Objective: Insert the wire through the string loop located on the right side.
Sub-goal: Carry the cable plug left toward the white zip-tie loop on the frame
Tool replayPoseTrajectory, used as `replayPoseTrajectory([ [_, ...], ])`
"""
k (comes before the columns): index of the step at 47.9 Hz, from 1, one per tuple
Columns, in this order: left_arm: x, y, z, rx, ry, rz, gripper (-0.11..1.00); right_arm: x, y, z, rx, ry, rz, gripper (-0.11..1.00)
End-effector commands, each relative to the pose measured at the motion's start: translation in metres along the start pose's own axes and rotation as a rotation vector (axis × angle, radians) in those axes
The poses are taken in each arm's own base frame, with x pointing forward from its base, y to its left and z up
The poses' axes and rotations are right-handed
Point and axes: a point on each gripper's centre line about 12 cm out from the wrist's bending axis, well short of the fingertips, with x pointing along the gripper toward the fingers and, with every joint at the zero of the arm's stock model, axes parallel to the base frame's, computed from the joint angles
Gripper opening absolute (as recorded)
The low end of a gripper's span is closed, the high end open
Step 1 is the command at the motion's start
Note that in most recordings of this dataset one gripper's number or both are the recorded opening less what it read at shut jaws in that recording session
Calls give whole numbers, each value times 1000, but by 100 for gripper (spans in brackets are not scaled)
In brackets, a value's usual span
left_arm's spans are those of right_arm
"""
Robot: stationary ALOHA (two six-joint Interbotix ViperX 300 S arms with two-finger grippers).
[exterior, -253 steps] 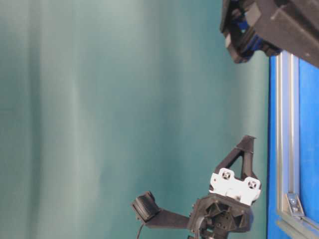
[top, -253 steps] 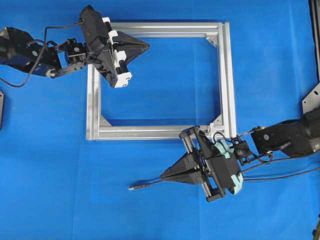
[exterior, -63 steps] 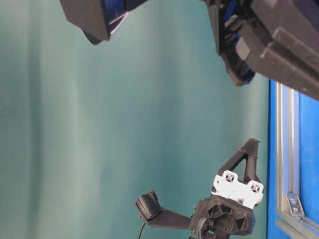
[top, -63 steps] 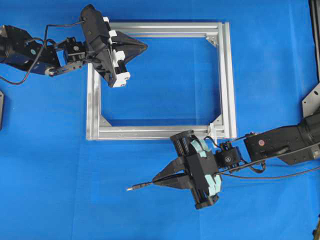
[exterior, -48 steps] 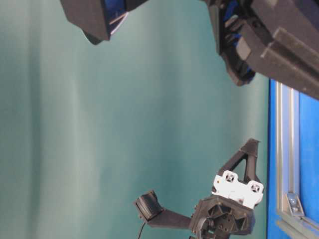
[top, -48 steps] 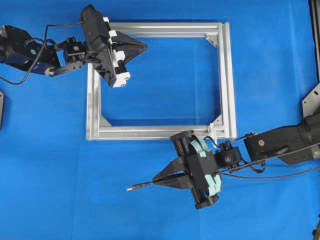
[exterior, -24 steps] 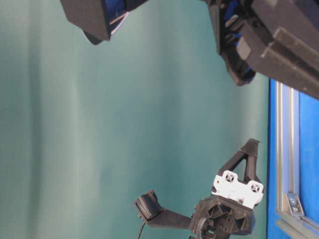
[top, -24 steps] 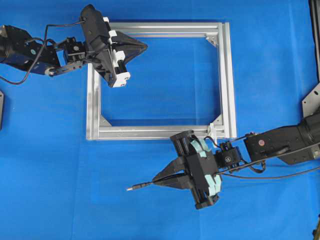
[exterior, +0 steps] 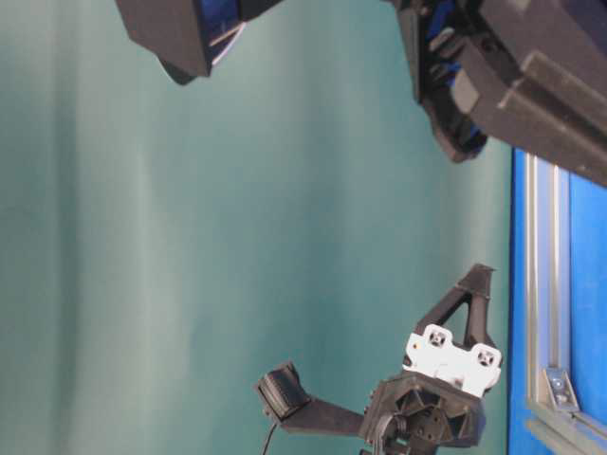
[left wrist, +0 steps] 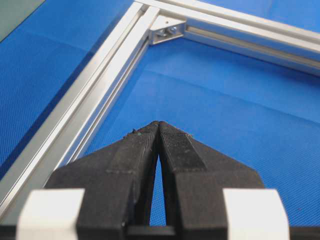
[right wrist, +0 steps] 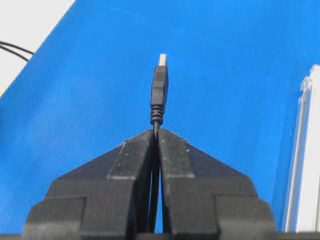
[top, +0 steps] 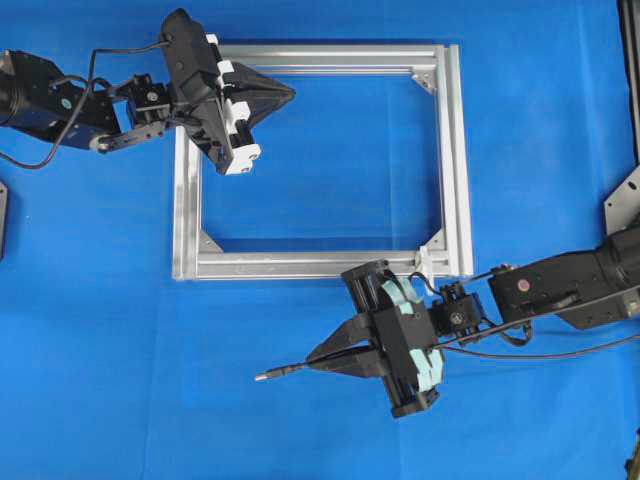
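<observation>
My right gripper [top: 312, 361] hovers below the silver frame's bottom rail, shut on the wire [top: 272, 375]. The wire's slim plug sticks out to the left of the fingertips. In the right wrist view the plug [right wrist: 159, 86] points straight ahead from the shut gripper [right wrist: 156, 131], over blue cloth. The string loop [top: 427, 259] is a small whitish piece at the frame's bottom right corner, up and to the right of the plug. My left gripper [top: 291, 95] is shut and empty over the frame's top left corner; its tips [left wrist: 158, 124] meet above the cloth.
The silver aluminium frame [top: 455, 150] lies on the blue cloth, with corner brackets [left wrist: 168, 29] inside its corners. The wire's slack trails right under the right arm [top: 560, 285]. In the table-level view both arms [exterior: 446, 379] show mostly left of the frame's edge [exterior: 539, 284].
Nothing has moved over the last second. Compared with several seconds ago, the right gripper has shifted left with the wire and turned; the left arm is almost where it was.
</observation>
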Motion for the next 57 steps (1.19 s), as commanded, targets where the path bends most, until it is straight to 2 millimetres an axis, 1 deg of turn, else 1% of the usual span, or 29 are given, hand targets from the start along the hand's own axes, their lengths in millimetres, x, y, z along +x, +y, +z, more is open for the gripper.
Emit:
replayPoseTrajectory([
  [1, -2, -1, 16, -2, -46, -3, 0, -9, 2, 10, 3, -35, 6, -4],
  [8, -2, -1, 16, -2, -46, -3, 0, -23, 1, 1, 19, -26, -1, -4],
  [13, -2, -1, 16, -2, -47, -3, 0, -39, -2, -9, 43, -23, -14, -4],
  [29, -1, -1, 18, -2, -54, -5, 0, -100, -9, -43, 85, 13, -45, -4],
  [43, -1, -3, 18, -1, -56, -8, 0, -152, -11, -65, 88, 30, -44, -4],
  [53, -1, -3, 18, -1, -56, -8, 0, -181, -12, -80, 91, 63, -42, -4],
  [57, -1, -3, 19, -2, -58, -10, 0, -189, -12, -83, 92, 67, -40, -4],
])
